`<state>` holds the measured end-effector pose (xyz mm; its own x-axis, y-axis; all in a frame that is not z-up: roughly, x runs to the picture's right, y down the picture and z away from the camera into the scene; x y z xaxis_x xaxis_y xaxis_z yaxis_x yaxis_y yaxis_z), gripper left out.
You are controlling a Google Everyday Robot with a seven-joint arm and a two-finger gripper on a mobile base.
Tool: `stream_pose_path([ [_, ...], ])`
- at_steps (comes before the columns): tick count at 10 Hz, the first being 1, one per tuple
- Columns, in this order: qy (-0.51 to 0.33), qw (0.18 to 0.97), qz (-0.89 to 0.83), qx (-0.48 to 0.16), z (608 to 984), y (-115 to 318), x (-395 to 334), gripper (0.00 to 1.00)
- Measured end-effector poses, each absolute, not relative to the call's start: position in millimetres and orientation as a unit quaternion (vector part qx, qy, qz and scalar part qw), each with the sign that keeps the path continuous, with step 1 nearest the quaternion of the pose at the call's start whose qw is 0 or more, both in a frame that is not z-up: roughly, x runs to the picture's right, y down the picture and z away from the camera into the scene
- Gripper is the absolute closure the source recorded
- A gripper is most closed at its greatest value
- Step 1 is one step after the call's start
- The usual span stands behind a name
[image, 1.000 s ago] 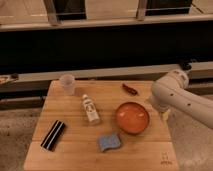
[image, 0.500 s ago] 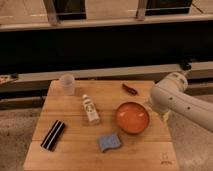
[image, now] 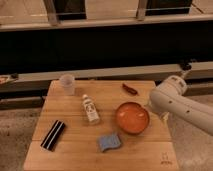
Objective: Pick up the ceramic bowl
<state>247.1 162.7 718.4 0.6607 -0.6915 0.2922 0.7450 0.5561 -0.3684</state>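
The ceramic bowl (image: 132,118) is a round, shallow orange-red dish on the right half of the wooden table (image: 75,150), and nothing touches it. My white arm (image: 175,102) reaches in from the right and ends just beyond the bowl's right rim. My gripper (image: 163,118) shows only as a small pale tip under the arm, beside the bowl and a little above the table, open with nothing in it. Most of it is hidden by the arm.
A blue sponge (image: 109,142) lies just in front of the bowl. A white bottle (image: 90,109) lies to its left, a clear cup (image: 67,84) at the back left, a black bar (image: 52,135) at the front left, and a red chili (image: 130,89) behind the bowl.
The arm has sunk slightly beside the bowl. The bowl and the other things have not moved.
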Motion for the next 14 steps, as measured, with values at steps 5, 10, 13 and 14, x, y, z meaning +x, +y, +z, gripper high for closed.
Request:
stream_pose_path([
  [5,-0.074,0.862,-0.447,-0.227,727.5,170.9,239.4,0.2],
  [10,-0.09,0.85,-0.47,-0.221,739.2,179.4,232.0,0.2],
  [13,-0.103,0.84,-0.487,-0.217,751.7,189.2,225.3,0.2],
  [14,-0.106,0.838,-0.488,-0.218,753.4,190.5,225.1,0.2],
])
